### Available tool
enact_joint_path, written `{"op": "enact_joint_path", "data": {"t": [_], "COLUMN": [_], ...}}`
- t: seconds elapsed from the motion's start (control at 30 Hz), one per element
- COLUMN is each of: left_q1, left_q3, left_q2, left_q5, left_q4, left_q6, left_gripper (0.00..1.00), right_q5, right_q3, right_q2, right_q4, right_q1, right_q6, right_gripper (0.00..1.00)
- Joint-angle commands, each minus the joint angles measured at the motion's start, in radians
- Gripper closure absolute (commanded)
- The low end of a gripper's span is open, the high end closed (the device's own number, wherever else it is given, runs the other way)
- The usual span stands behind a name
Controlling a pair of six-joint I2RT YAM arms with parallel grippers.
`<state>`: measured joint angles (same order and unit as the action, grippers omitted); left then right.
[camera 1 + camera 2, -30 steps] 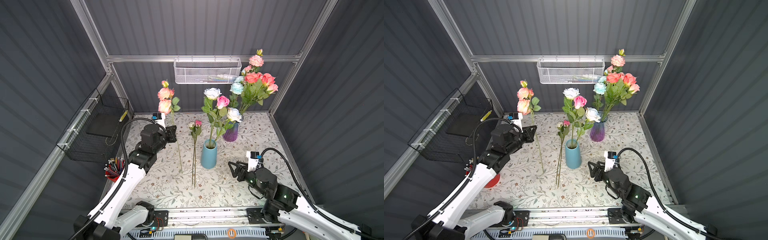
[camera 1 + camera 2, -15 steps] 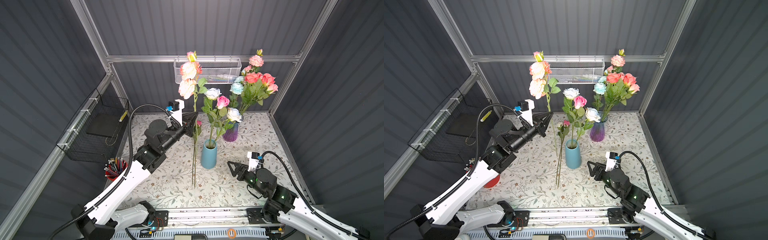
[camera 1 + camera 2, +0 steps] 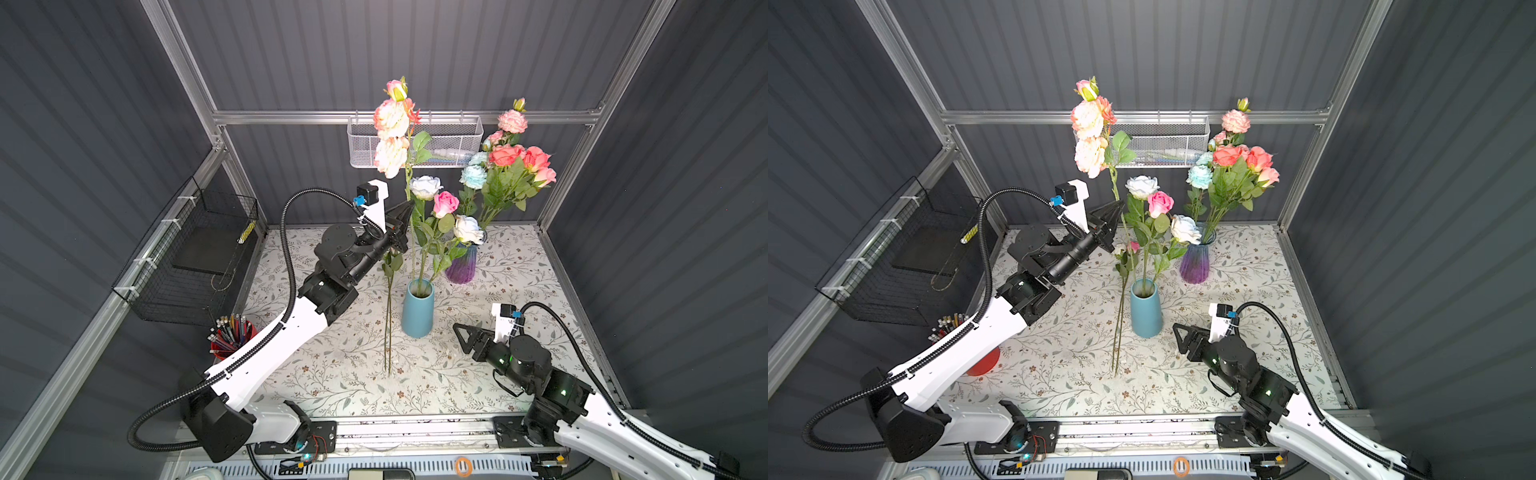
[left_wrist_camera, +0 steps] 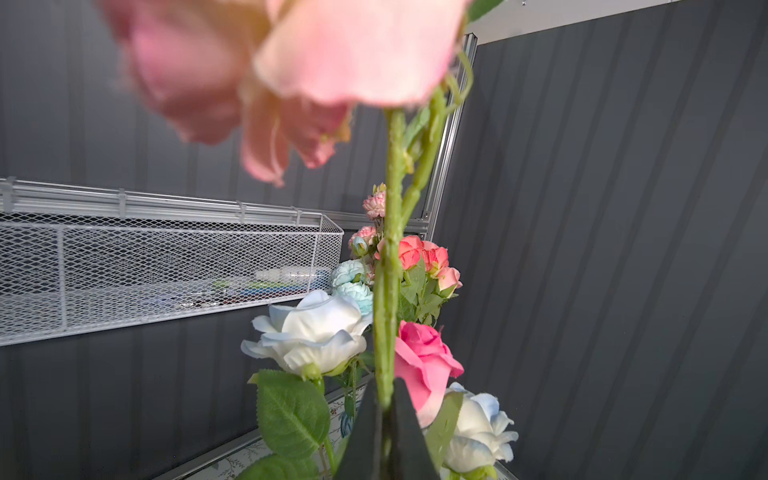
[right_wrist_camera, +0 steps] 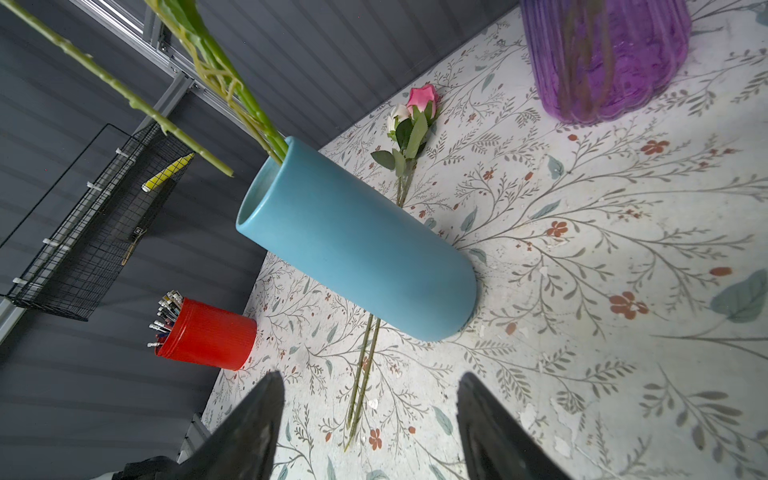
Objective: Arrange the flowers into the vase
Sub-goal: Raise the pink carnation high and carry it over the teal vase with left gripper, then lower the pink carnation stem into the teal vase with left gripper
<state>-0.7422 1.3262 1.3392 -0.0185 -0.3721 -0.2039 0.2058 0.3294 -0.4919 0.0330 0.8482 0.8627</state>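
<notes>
Walled by grey ribbed panels (image 3: 415, 50) around floral-print tabletop (image 3: 519, 282). Clamps peach flower (image 3: 390, 156) in left gripper (image 3: 409, 206) mid-frame; holds right gripper (image 3: 460, 334) apart, lower right.

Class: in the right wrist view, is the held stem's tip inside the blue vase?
No, the stem's cut end hangs in air outside the blue vase.

Roses (image 3: 444, 203) crowd the blue vase (image 3: 417, 311) mouth; mat (image 3: 519, 282) right of it open.
</notes>
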Motion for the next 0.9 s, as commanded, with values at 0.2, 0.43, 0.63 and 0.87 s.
{"op": "enact_joint_path", "data": {"t": [0.2,0.43,0.63,0.87], "left_q1": [-0.047,-0.089,-0.120,-0.128], "left_q3": [-0.133,-0.276,-0.342,-0.351], "left_q2": [0.008,-0.020,-0.018,-0.018], "left_q5": [-0.095,-0.171,-0.207,-0.214], "left_q4": [-0.154,-0.196,-0.195,-0.119], "left_q6": [0.011,-0.027,-0.061,-0.068], "left_gripper": [1.00,1.00,1.00,0.91], "right_q5": [-0.003,-0.008,-0.011,-0.013], "right_q3": [0.026,0.017,0.010,0.009], "right_q2": [0.011,0.007,-0.001,0.003], "right_q4": [0.022,0.018,0.010,0.018], "right_q1": [-0.015,-0.018,-0.020,-0.021], "right_q6": [-0.013,-0.005,0.013,0.021], "right_gripper": [0.32,0.32,0.30,0.29]}}
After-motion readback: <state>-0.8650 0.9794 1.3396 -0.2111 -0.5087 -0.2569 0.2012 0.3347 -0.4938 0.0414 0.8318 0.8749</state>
